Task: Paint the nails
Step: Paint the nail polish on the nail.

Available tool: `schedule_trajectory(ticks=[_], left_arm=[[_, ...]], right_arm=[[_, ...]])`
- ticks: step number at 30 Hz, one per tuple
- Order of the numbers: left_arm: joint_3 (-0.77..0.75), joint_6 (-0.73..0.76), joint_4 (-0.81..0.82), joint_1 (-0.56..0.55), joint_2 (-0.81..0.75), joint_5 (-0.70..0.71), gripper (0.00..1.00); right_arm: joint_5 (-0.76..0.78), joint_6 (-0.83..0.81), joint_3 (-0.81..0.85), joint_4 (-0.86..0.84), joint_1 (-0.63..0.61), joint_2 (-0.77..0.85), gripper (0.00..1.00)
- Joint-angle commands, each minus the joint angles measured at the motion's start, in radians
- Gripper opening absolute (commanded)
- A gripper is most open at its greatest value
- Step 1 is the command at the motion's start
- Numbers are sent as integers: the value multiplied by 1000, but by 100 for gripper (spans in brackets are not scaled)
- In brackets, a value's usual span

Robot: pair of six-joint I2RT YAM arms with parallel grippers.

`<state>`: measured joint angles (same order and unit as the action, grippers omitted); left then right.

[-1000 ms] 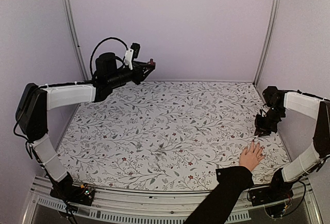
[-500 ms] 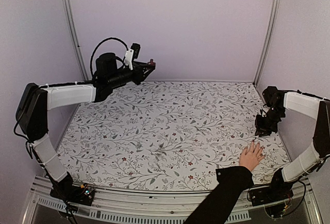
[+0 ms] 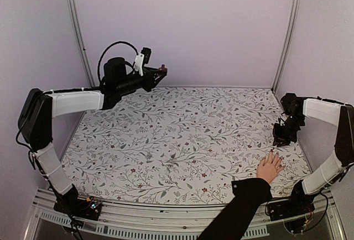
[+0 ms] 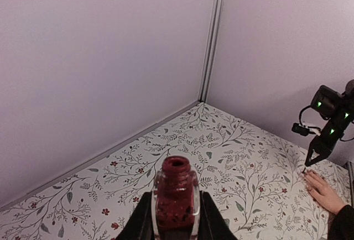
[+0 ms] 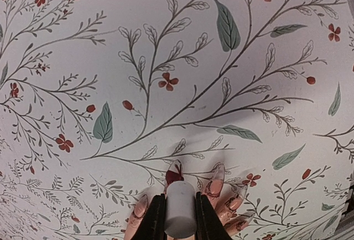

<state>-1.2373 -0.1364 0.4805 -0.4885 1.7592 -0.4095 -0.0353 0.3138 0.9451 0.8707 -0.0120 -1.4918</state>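
Nearest to me, the hand lies palm down at the near right corner of the bench, black sleeve coming in over the near edge. It's splayed flat, I guess so each nail sits apart and nothing smears. Its long axis runs near edge to far edge, so the nails sit at the far end of it, pointing at the far edge.

Just beyond and above them, my right fingers are pinching the white cap, held end-down over the index nail. The brush itself is hidden behind the cap, so I can't tell if it's touching. The nail right at the cap looks dark red; the ones beside it look bare.

Way off toward the far side, a little left of the middle, my left fingers are clamped on the bottle, upright, neck open, raised off the bench. Makes sense to me: out of the way, and upright so it won't spill.
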Motion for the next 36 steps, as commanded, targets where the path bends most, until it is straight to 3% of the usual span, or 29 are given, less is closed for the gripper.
schedule_trajectory(ticks=[1, 21, 36], left_arm=[[-24, -9, 24, 13, 9, 3, 0], [1, -6, 47, 13, -13, -13, 0], [26, 15, 86, 3, -26, -60, 0]], right_arm=[[12, -2, 23, -13, 5, -12, 0], [12, -21, 121, 44, 4, 6, 0], [-25, 43, 6, 59, 4, 115, 0]])
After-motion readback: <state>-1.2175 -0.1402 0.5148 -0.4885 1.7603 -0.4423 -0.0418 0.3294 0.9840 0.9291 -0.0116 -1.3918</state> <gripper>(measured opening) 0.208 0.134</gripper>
